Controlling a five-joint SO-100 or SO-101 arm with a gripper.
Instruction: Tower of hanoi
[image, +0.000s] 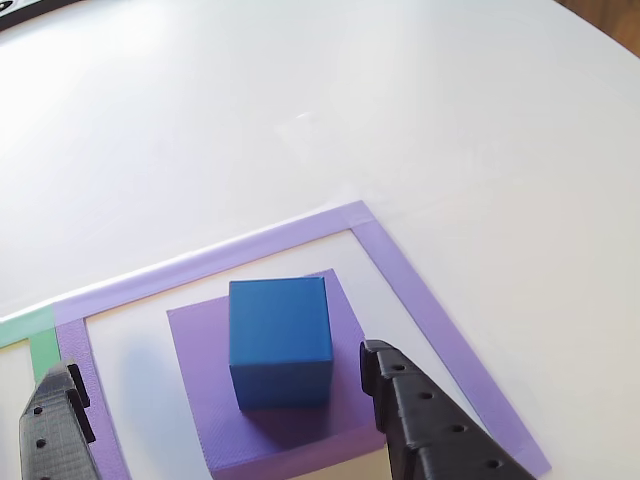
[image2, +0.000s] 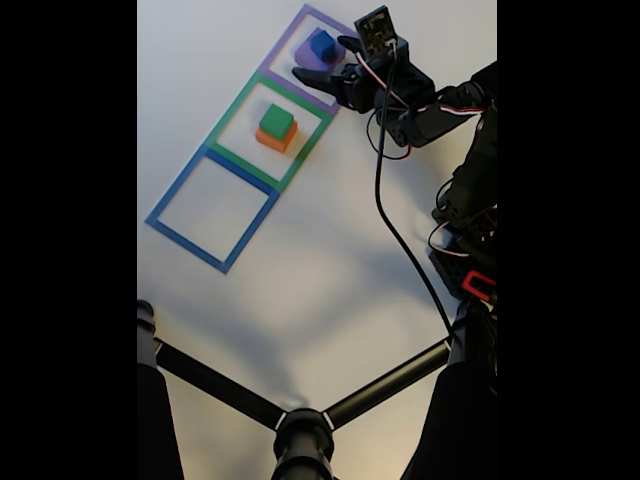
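The gripper (image: 225, 405) hangs spread wide on either side of the blue cube (image: 280, 340), which sits on a flat purple slab (image: 195, 350) inside the purple tape square (image: 400, 270) at the far end of the row. Both blocks look smooth, matte and hard-edged, so an off-centre squeeze could twist the cube or drag the slab along. In the fixed view a green block (image2: 277, 121) tops an orange one (image2: 270, 139) in the middle square, though it's small there.

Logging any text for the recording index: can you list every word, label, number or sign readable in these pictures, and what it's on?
None can be read.
The blue cube, purple block, green block and orange block have plain faces.
The taped squares carry no marks.
The small board above the end effector is too blurred to read.
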